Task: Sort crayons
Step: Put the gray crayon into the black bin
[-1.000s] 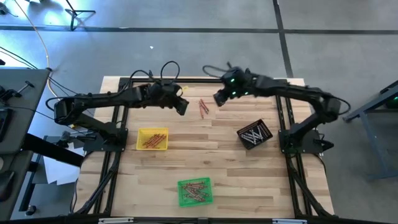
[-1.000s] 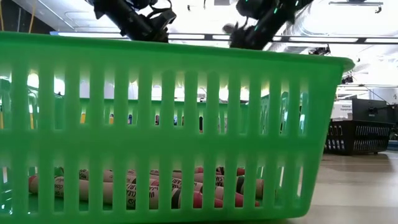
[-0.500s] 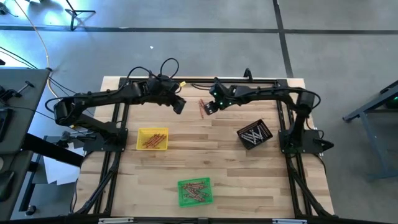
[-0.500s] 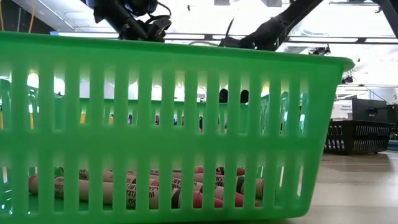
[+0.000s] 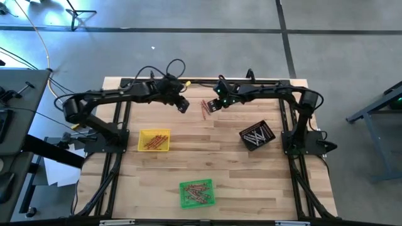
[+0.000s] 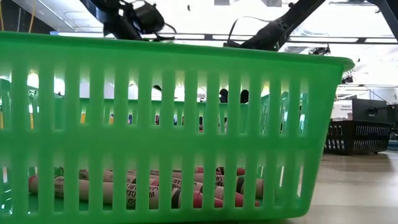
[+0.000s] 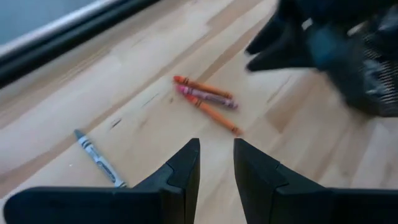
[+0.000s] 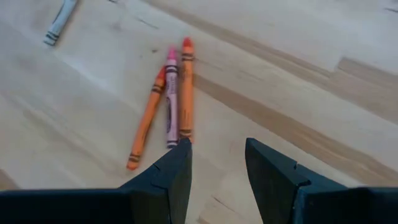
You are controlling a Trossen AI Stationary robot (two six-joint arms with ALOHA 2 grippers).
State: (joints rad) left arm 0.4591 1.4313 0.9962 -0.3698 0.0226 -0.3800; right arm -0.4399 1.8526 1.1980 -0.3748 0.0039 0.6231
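Note:
Three loose crayons (image 5: 205, 108), two orange and one pink, lie side by side on the wooden table near its far edge; they also show in the right wrist view (image 8: 168, 99) and the left wrist view (image 7: 205, 99). A grey crayon (image 7: 96, 158) lies alone to one side of them. My right gripper (image 8: 214, 165) is open and empty just right of the three crayons (image 5: 211, 107). My left gripper (image 7: 216, 165) is narrowly open and empty, left of them (image 5: 183, 105). More crayons lie in the yellow tray (image 5: 154, 140), green tray (image 5: 196, 193) and black tray (image 5: 257, 135).
In the low view the green tray's slotted wall (image 6: 174, 124) fills the picture, with crayons (image 6: 155, 190) on its floor; the black tray (image 6: 360, 137) shows to its right. The two grippers stand close together over the table's far middle. Black frame rails run along the table's sides.
My right gripper has gone down and toward the table's left, from high above the table to just beside the three loose crayons. The crayons have not moved.

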